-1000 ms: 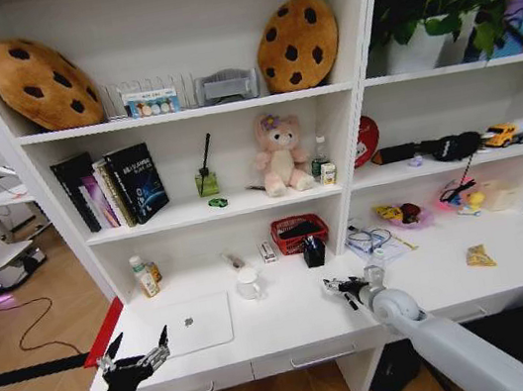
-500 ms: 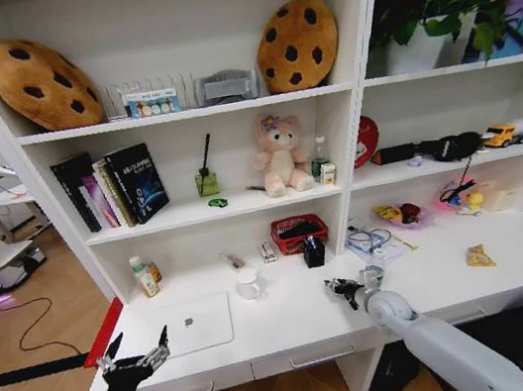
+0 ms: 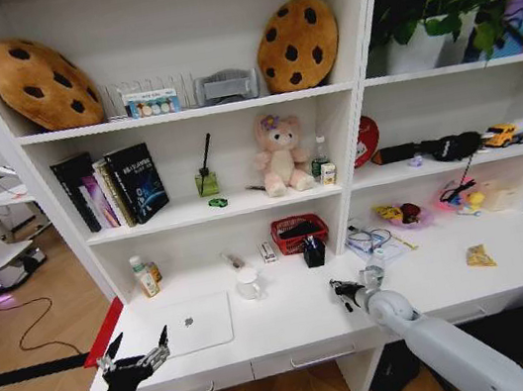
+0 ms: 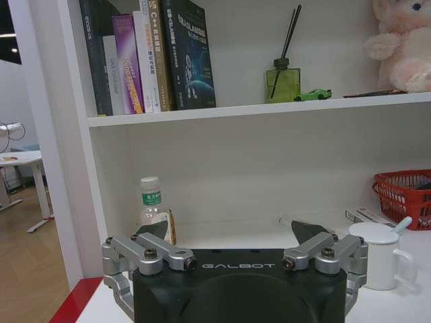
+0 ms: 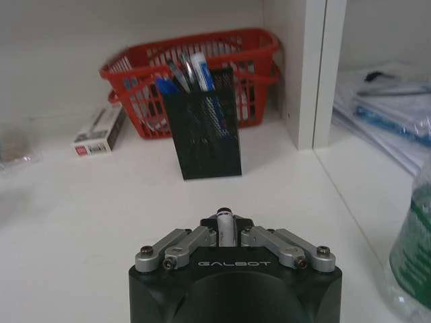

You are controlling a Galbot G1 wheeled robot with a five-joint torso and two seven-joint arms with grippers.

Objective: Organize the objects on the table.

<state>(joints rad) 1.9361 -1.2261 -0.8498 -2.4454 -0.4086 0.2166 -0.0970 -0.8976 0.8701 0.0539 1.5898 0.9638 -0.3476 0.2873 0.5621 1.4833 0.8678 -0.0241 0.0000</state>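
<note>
Both grippers off-edge: left gripper (image 3: 137,354) spread; right gripper (image 5: 225,225) clamps, seemingly, a pen (image 5: 225,230).

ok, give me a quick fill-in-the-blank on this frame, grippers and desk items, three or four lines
1. The right gripper is shut on a ____.
2. The black mesh pen holder stands in front of the ____ basket.
3. The left gripper has its fingers ____, holding nothing.
4. The silver laptop lies with its lid ____.

Missing words: pen; red; open; closed
</note>
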